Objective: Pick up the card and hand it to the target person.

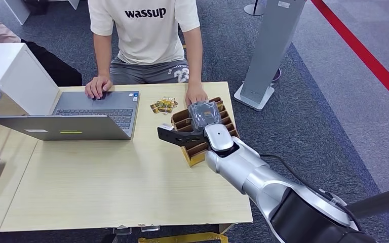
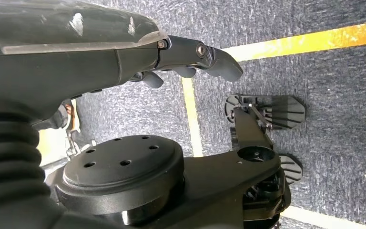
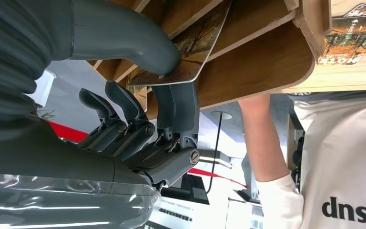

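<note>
A wooden card rack (image 1: 196, 153) stands on the light table (image 1: 106, 182) at its far right. My right hand (image 1: 204, 115) reaches down into it. In the right wrist view the thumb (image 3: 138, 43) and fingers (image 3: 176, 107) pinch a picture-printed card (image 3: 198, 47) that still sits in a slot of the rack (image 3: 262, 62). Across the table sits a person in a white "wassup" T-shirt (image 1: 144, 30), one hand (image 1: 196, 94) resting right behind the rack. My left hand (image 2: 124, 52) hangs over the floor, fingers (image 2: 214, 57) loosely out, holding nothing.
An open grey laptop (image 1: 81, 114) takes the table's far left, the person's other hand (image 1: 98, 86) on it. Loose cards (image 1: 163, 105) lie between laptop and rack. A white box (image 1: 10, 71) stands at far left, a grey floor stand (image 1: 268, 50) beyond the table's right.
</note>
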Controlling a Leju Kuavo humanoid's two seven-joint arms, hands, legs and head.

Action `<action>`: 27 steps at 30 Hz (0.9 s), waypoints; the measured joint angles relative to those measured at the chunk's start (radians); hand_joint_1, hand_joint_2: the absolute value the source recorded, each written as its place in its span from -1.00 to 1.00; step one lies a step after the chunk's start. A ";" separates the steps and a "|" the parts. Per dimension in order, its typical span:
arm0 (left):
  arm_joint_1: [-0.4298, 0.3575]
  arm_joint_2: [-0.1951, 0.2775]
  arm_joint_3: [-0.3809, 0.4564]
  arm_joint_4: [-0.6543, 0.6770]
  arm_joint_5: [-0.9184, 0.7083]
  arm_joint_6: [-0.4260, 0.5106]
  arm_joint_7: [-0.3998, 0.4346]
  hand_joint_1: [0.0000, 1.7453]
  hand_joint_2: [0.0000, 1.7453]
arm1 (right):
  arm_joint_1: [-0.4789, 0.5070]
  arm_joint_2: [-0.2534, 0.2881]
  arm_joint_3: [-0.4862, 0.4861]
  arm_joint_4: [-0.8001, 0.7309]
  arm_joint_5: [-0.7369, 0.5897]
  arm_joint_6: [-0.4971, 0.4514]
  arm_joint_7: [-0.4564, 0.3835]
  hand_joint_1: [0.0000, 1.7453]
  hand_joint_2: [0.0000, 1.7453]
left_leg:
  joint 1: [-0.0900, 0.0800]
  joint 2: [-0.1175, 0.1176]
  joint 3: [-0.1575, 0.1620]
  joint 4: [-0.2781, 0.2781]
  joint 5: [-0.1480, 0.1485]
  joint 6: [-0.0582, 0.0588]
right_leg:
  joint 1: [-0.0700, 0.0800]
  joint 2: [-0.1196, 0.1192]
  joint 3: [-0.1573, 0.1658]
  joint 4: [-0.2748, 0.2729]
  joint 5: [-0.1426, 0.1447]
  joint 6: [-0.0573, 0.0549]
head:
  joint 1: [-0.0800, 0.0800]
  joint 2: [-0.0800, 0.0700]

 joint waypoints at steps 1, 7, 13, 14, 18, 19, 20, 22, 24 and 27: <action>0.001 0.000 0.000 0.000 0.002 0.001 0.000 -1.00 1.00 | -0.001 0.000 0.000 -0.001 -0.006 -0.001 -0.001 0.88 1.00 | 0.000 0.000 0.000 0.000 0.000 0.000 | 0.000 0.000 0.000 0.000 0.000 0.000 | 0.000 0.000; 0.006 0.000 -0.001 0.000 0.011 0.007 0.000 -1.00 1.00 | -0.025 -0.002 -0.004 -0.021 -0.033 0.001 0.001 0.88 1.00 | 0.000 0.000 0.000 0.000 0.000 0.000 | 0.000 0.000 0.000 0.000 0.000 0.000 | 0.000 0.000; 0.014 0.000 -0.001 0.000 0.025 0.011 -0.001 -1.00 1.00 | -0.065 -0.014 -0.023 -0.105 -0.041 0.012 0.043 0.88 1.00 | 0.000 0.000 0.000 0.000 0.000 0.000 | 0.000 0.000 0.000 0.000 0.000 0.000 | 0.000 0.000; 0.016 0.001 -0.001 0.000 0.028 0.012 -0.002 -1.00 1.00 | -0.069 -0.018 -0.027 -0.127 -0.039 0.014 0.053 0.88 1.00 | 0.000 0.000 0.000 0.000 0.000 0.000 | 0.000 0.000 0.000 0.000 0.000 0.000 | 0.000 0.000; 0.023 0.001 -0.001 0.000 0.037 0.014 -0.006 -1.00 1.00 | -0.080 -0.045 -0.049 -0.251 -0.023 0.024 0.100 0.88 1.00 | 0.000 0.000 0.000 0.000 0.000 0.000 | 0.000 0.001 -0.001 0.000 0.000 0.000 | 0.000 0.000; 0.024 0.001 -0.001 0.000 0.040 0.014 -0.007 -1.00 1.00 | -0.080 -0.054 -0.056 -0.288 -0.014 0.023 0.111 0.88 1.00 | 0.000 0.000 0.000 0.000 0.000 0.000 | 0.000 0.000 -0.001 0.000 0.000 0.000 | 0.000 0.000; 0.025 0.001 -0.001 0.000 0.042 0.015 -0.008 -1.00 1.00 | -0.079 -0.061 -0.062 -0.322 -0.003 0.022 0.119 0.88 1.00 | 0.000 0.000 0.000 0.000 0.000 0.000 | 0.000 0.001 -0.001 0.000 0.000 0.000 | 0.000 0.000; 0.027 0.001 -0.001 0.000 0.044 0.015 -0.009 -1.00 1.00 | -0.075 -0.076 -0.076 -0.392 0.022 0.019 0.133 0.88 1.00 | 0.000 0.000 0.000 0.000 0.000 0.000 | 0.000 0.001 -0.001 0.000 0.000 0.000 | 0.000 0.000; 0.028 0.001 -0.001 0.000 0.044 0.014 -0.010 -1.00 1.00 | -0.067 -0.088 -0.089 -0.459 0.051 0.012 0.139 0.88 1.00 | 0.000 0.000 0.000 0.000 0.000 0.000 | 0.000 0.001 -0.001 0.000 0.000 0.000 | 0.000 0.000; 0.028 0.001 -0.001 0.000 0.044 0.012 -0.011 -1.00 1.00 | -0.043 -0.101 -0.106 -0.538 0.096 -0.027 0.130 0.88 1.00 | 0.000 0.000 0.000 0.000 0.000 0.000 | 0.000 0.001 -0.001 0.000 0.000 0.000 | 0.000 0.000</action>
